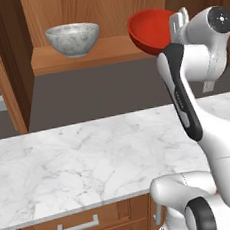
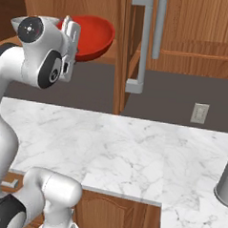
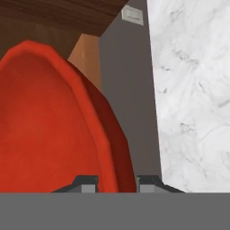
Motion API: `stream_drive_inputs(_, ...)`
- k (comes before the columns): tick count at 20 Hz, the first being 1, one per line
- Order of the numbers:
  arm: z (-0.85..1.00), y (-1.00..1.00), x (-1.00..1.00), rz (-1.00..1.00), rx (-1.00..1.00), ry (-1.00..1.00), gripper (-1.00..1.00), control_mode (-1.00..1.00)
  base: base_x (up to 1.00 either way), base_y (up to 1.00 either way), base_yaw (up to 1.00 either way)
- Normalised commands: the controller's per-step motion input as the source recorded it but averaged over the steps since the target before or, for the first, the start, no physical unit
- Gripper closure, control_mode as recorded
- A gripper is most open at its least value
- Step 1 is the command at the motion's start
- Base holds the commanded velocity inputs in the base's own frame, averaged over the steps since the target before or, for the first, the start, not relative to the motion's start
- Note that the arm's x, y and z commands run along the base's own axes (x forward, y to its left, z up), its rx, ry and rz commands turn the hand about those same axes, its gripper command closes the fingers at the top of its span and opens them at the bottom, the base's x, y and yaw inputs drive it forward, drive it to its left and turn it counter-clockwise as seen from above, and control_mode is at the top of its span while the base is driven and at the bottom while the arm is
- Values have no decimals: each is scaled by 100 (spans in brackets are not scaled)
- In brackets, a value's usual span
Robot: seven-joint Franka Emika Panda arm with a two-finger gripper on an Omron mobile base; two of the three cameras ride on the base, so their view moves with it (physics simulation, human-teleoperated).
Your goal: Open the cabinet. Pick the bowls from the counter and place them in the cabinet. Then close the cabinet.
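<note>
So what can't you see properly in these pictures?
- Left base view: the arm covers the right side of the red bowl, so whether it rests on the cabinet shelf is unclear.
- Right base view: a grey object on the counter is cut off by the right edge.
- Hand view: the end effector fingertips barely show, pinching the bowl's rim.

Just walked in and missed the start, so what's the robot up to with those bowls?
It is loading bowls into the open cabinet. The gripper is clamped on the rim of the red bowl, holding it tilted at the shelf's edge, not yet set down. The marble bowl already sits upright on the shelf. The cabinet door stands open above the counter.
</note>
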Motion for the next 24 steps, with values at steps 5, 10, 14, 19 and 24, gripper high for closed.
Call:
stream_drive_inputs(5, 0, 0, 47, 0, 0, 0, 100, -100, 0, 0, 0)
stream_drive_inputs(10, 0, 0, 51, 3, 0, 0, 100, -100, 0, 0, 0)
stream_drive_inputs(14, 0, 0, 62, 2, 0, 1, 100, -100, 0, 0, 0)
stream_drive_inputs(19, -5, 0, 71, 2, 0, 5, 100, -100, 0, 0, 0)
stream_drive_inputs(24, -12, 0, 81, 1, 0, 8, 100, -100, 0, 0, 0)
